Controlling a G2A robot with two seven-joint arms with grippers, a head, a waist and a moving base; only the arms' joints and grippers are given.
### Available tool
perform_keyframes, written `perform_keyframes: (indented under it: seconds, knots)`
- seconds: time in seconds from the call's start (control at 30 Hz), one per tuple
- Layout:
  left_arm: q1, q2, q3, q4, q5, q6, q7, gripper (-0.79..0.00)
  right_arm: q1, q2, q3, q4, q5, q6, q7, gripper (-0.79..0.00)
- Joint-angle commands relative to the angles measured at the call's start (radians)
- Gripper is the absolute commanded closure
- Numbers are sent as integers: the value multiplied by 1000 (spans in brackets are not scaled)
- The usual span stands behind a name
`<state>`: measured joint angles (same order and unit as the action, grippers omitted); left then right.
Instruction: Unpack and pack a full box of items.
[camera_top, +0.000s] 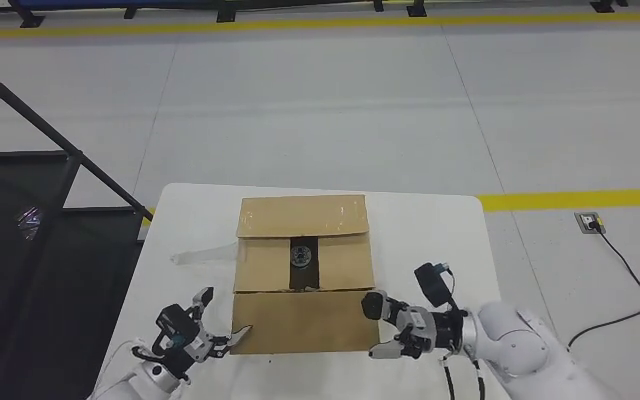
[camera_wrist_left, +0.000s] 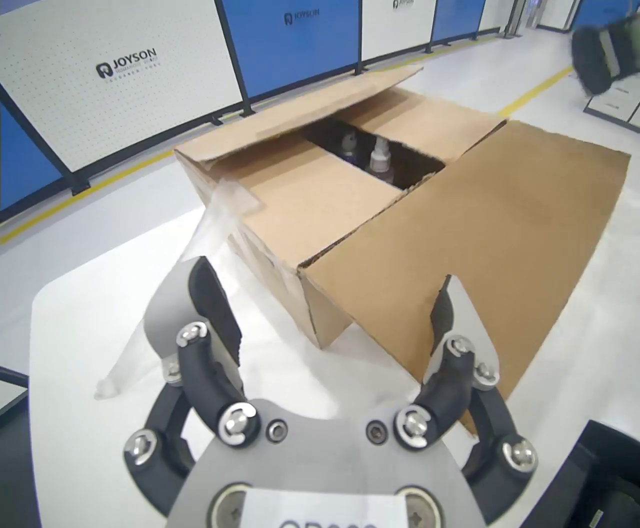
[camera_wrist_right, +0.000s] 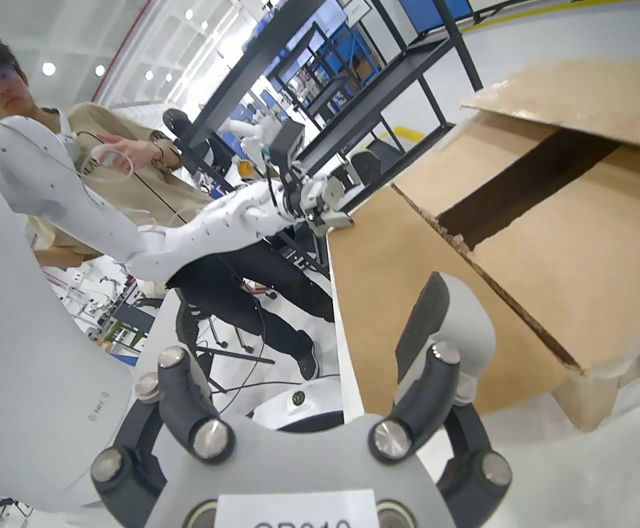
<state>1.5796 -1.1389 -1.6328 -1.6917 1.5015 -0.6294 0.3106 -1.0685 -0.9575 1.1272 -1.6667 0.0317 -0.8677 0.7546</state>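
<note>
box (camera_top: 303, 265) mid-surface (camera_top: 430, 230); near flap (camera_top: 300, 322) folded out; bottles (camera_wrist_left: 378, 155) inside | left end effector (camera_top: 225, 313) spread at flap's left corner | right end effector (camera_top: 376, 328) spread at flap's right edge

Box: one cardboard box (camera_top: 345, 268) for you to log.
Flaps: four, as two outer flaps (camera_top: 300, 215) and two inner flaps (camera_top: 262, 268).
Bottles: you can count two bottles (camera_wrist_left: 380, 156) through the gap (the rest of the inside is hidden).
Tape: one clear tape strip (camera_wrist_left: 222, 205).
Table: one table (camera_top: 430, 230).
Grippers: two, left gripper (camera_top: 222, 316) and right gripper (camera_top: 377, 327).
</note>
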Motion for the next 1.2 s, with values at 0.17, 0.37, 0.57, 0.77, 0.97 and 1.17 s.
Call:
perform_keyframes:
  seconds: [0.17, 0.37, 0.57, 0.77, 0.97, 1.17]
  knots:
    - [-25, 4, 6, 46, -24, -18, -25, -785, 35, -14, 25, -45, 123, 374, -179, -785]
    - [-25, 4, 6, 46, -24, -18, -25, -785, 50, -18, 21, -46, 140, 454, -187, -785]
    - [-25, 4, 6, 46, -24, -18, -25, -785, 50, -18, 21, -46, 140, 454, -187, -785]
    - [-25, 3, 10, 45, -35, -4, -35, -785, 94, -40, -51, 10, 275, 568, -128, -785]
    - [-20, 5, 16, 31, -22, 23, -29, -785, 230, -93, -160, 213, 403, 650, -165, -785]
    - [-18, 8, 22, 28, -9, 31, -23, -785, 343, -150, -256, 373, 467, 659, -192, -785]
